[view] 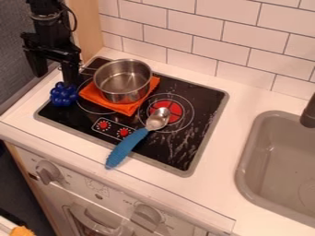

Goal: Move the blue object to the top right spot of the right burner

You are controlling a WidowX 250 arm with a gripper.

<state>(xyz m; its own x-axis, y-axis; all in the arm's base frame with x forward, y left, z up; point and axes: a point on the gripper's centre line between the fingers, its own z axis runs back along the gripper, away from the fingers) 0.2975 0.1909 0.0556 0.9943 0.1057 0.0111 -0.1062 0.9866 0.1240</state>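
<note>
Orange item (23,231), partly cut off, at the bottom left corner. Behind it, white oven front with knobs, topped by the counter (230,138). Dark blue bumpy cluster (63,94) at the cooktop's left edge, overlapping the grey rim in view. Pincer (54,76) just above it, released, fingers spread; contact with cluster: cannot tell. Metal pot (124,80) on orange cloth (98,98), close by on the right. Blue-handled spoon (128,147) crosses the front rim, bowl over the right burner (175,103). Black glass spans from that burner to the cooktop's far right corner; counter strip between cooktop and sink (242,179).
</note>
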